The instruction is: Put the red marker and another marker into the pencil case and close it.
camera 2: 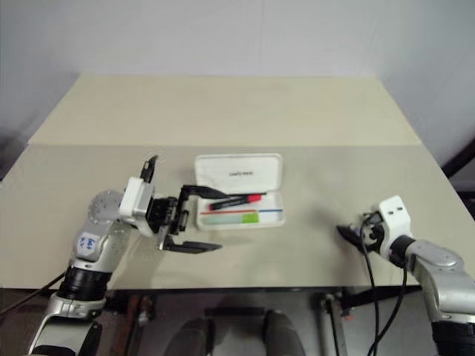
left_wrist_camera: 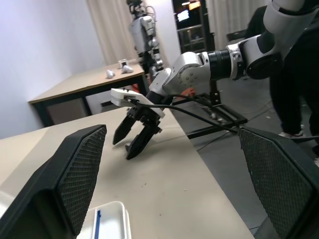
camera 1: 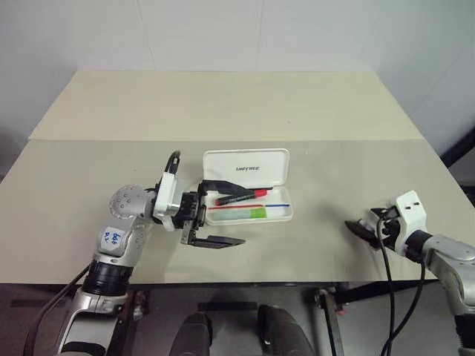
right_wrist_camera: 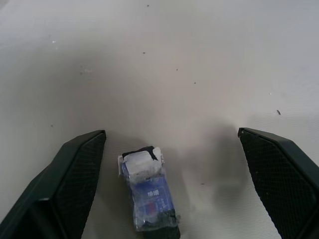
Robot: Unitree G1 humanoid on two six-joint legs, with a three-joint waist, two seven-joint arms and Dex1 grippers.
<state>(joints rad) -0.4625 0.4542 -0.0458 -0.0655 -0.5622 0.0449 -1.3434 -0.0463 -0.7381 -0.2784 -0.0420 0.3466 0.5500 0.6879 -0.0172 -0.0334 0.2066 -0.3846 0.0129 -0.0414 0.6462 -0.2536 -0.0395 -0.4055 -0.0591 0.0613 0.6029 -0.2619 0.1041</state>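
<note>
The white pencil case (camera 1: pixel 284 215) lies open at the middle of the table, its lid (camera 1: pixel 246 168) folded back flat. In its tray the red marker (camera 1: pixel 242 197) lies slanted, red end to the right. The pale marker with the green cap (camera 1: pixel 243 213) lies along the tray's near side. My left gripper (camera 1: pixel 231 213) is open at the tray's left end, pointing right; one finger is by the red marker's black end, the other in front of the case. My right gripper (camera 1: pixel 360 228) is open low over the table, far right of the case.
A small blue-and-white wrapped object (right_wrist_camera: pixel 147 199) lies on the table between my right gripper's fingers (right_wrist_camera: pixel 79 169). The table's near edge runs just in front of both grippers. A person's dark legs (left_wrist_camera: pixel 299 74) stand beyond the table's right side.
</note>
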